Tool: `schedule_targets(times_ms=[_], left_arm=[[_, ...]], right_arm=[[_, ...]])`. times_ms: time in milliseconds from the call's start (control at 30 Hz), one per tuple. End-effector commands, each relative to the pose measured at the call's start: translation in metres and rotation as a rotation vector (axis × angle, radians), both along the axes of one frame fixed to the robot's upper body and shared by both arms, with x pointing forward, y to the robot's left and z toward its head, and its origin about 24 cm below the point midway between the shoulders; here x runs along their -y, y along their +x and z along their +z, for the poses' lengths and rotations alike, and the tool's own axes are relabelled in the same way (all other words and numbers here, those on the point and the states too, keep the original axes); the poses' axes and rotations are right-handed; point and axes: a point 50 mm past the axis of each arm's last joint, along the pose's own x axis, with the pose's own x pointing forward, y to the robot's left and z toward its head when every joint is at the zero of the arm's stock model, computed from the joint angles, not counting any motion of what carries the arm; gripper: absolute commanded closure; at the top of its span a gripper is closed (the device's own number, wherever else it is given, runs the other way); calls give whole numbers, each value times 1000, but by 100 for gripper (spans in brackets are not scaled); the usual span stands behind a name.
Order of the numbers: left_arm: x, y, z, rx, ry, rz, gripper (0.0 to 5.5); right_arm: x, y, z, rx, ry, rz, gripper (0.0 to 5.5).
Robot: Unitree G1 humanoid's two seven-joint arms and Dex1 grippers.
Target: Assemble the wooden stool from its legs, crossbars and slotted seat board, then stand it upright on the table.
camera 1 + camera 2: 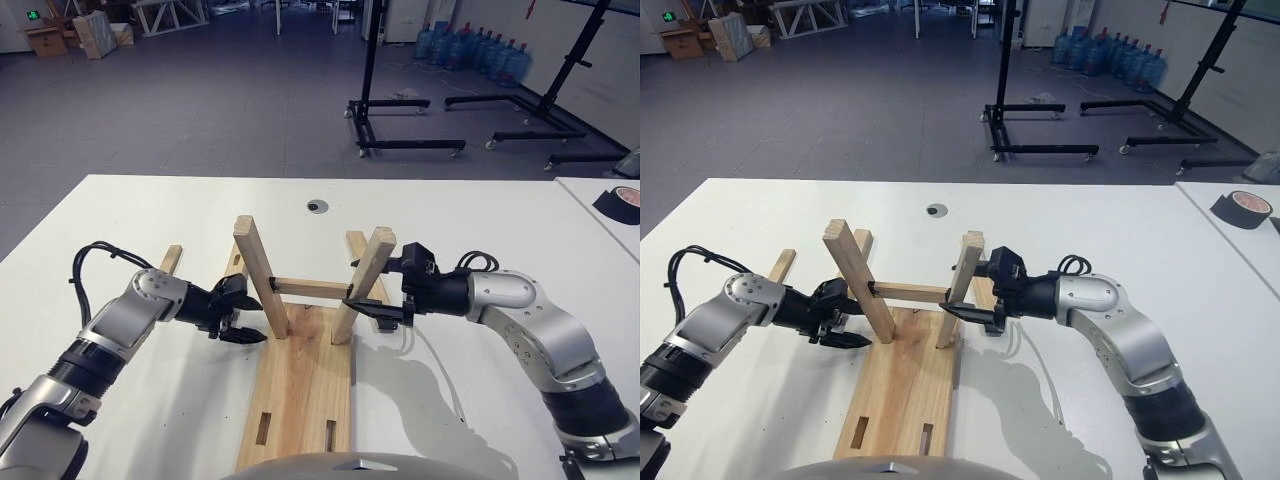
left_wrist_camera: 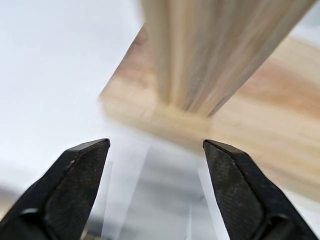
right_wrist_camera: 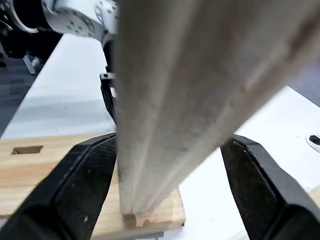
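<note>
- The whole half-built stool could tip or skid. The seat board (image 1: 300, 390) lies flat in the middle of the surface (image 1: 480, 220), and a sideways push from either arm would probably slide it.
- The left leg (image 1: 258, 270) leans away from vertical in its slot and nothing grips it. The left tool (image 1: 248, 318) hangs spread just beside its base, apart from the wood. A nudge there could lever the leg out of the slot.
- The right leg (image 1: 365, 275) also leans. The right tool (image 1: 372, 290) appears to be pinching it near the crossbar, one finger on each face. Twisting or pulling from that grip could jam the tenon or pull the joint open.
- The crossbar (image 1: 312, 288) bridges the 2 legs. If the legs splay further, it could slip out of its holes.
- Counts:
- 1 surface.
- 1 seat board.
- 2 standing legs at the board's far end.
- 3 loose wooden sticks lying beyond the board (image 1: 171, 259) (image 1: 236, 262) (image 1: 354, 246), partly hidden. I cannot tell which are legs and which are crossbars.
- 1 fitted crossbar.
- 2 tools.
- 1 tape roll (image 1: 622, 200), well apart at the right edge.
- 2 empty slots (image 1: 262, 428) at the board's near end.
</note>
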Motion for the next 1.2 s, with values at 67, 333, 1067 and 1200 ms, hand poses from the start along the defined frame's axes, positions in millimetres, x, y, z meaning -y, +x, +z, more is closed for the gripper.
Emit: schedule_targets(times_ms=[67,333,1067,1200], left_arm=[[-18,8,35,170,-196,172,209],[-60,-6,128,494,-731,366,209],[86,21,80,116,-776,245,209],[85,27,94,219,-786,250,209]], right_arm=[[13,-5,30,25,117,-1,196],[31,-5,118,163,504,39,196],[-43,15,52,32,382,40,196],[-40,19,70,83,434,7,196]])
